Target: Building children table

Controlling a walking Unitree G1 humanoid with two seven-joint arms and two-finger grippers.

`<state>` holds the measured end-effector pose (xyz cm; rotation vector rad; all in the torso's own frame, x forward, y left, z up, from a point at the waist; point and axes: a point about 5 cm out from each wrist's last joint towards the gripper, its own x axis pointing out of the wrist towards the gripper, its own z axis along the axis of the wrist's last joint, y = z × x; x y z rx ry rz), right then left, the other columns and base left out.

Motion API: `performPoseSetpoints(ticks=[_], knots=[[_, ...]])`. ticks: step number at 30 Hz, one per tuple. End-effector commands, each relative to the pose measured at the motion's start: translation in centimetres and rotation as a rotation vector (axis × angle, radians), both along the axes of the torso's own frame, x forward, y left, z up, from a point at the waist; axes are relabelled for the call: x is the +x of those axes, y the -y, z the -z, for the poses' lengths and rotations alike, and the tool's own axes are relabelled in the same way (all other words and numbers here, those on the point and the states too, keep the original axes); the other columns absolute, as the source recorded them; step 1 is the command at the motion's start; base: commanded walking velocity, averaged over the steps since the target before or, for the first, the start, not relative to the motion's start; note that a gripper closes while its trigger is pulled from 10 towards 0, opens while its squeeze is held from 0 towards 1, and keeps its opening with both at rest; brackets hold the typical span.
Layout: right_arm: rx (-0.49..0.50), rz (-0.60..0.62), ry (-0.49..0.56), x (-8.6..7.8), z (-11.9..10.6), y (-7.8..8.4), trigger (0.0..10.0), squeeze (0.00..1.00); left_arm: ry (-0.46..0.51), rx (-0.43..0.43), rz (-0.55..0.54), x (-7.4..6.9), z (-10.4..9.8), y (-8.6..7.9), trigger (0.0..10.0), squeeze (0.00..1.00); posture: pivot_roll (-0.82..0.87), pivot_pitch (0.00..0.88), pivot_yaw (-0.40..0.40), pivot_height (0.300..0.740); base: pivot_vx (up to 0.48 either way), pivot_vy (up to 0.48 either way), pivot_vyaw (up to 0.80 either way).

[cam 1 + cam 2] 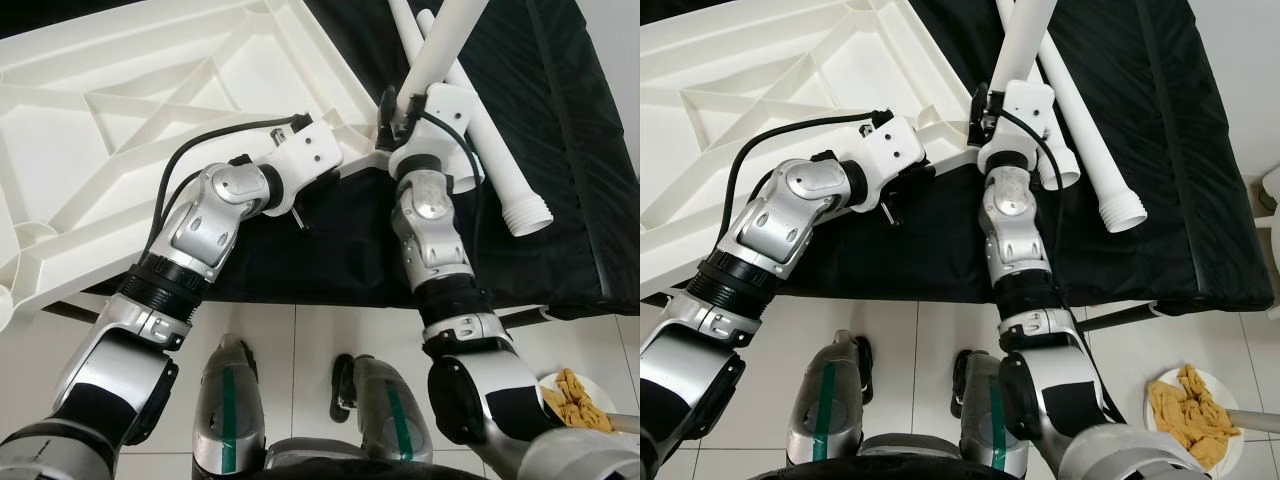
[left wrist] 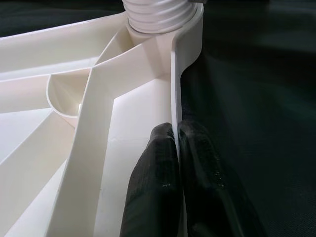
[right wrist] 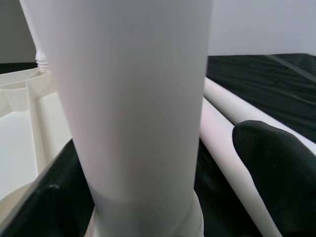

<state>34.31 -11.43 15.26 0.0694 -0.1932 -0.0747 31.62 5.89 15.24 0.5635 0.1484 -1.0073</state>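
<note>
left gripper (image 2: 174, 163): jaws pinched on side rim of upturned white ribbed plastic tabletop (image 1: 130, 110) | right gripper (image 3: 163, 163): jaws open around white plastic tube leg (image 3: 133, 108), upright between them in corner socket

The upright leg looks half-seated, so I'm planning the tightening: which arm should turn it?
Probably the right: the right gripper is already open around the leg, while the left gripper pinches the tabletop rim, steadying it.

The ribbed tabletop (image 1: 150, 110) and the table legs (image 1: 1095, 130) are plain white, the cloth (image 1: 560, 150) beneath them black, the floor (image 1: 1200, 350) pale tile with thin grout lines, the plate (image 1: 1165, 385) white with tan pieces, both arms silver with black fingers (image 2: 158, 187).
</note>
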Motion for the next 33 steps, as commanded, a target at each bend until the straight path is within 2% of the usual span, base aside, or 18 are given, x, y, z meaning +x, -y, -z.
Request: performPoseSetpoints(ticks=[1,8,10,11,14,15,20,26,33], knots=[[0.005,-0.024,-0.034,-0.3,0.9,0.4,10.0,1.0,0.056,-0.033,0.018,-0.3,-1.1,0.6,10.0,0.0,0.08,0.048,-0.051,0.74,0.0,0.0,0.0],[-0.026,-0.194,-0.021,-0.5,1.0,0.7,10.0,1.0,0.059,-0.035,0.019,-0.3,-1.1,0.7,10.0,0.0,0.07,0.039,-0.055,0.74,0.0,0.0,0.0],[-0.059,-0.311,-0.038,-0.5,1.4,0.7,10.0,1.0,0.06,-0.037,0.019,-0.3,-1.1,0.7,10.0,0.0,0.07,0.036,-0.056,0.74,0.0,0.0,0.0],[-0.083,-0.369,-0.049,-0.5,1.6,0.8,10.0,0.75,0.061,-0.037,0.02,-0.2,-1.1,0.8,10.0,0.0,0.07,0.035,-0.057,0.74,0.0,0.0,0.0],[-0.098,-0.406,-0.056,-0.5,1.7,1.0,10.0,0.75,0.061,-0.038,0.021,-0.2,-1.1,0.8,10.0,0.0,0.07,0.035,-0.057,0.74,0.0,0.0,0.0],[-0.105,-0.432,-0.056,-0.4,1.7,1.3,10.0,0.0,0.062,-0.038,0.022,-0.2,-1.1,0.9,10.0,0.0,0.07,0.036,-0.056,0.74,0.0,0.0,0.0],[-0.129,-0.486,-0.033,0.0,1.2,2.0,10.0,0.0,0.062,-0.04,0.025,-0.2,-1.1,0.9,10.0,0.0,0.07,0.037,-0.054,0.74,0.0,0.0,0.0],[-0.212,-0.576,-0.056,1.5,0.4,3.3,10.0,0.0,0.067,-0.042,0.014,0.0,-1.4,0.8,10.0,0.0,0.08,0.044,-0.059,0.74,0.0,0.0,0.0],[-0.211,-0.648,-0.053,2.1,-0.2,3.7,10.0,0.0,0.064,-0.05,0.02,-0.4,-1.3,1.1,10.0,0.0,0.08,0.047,-0.062,0.74,0.0,0.0,0.0]])
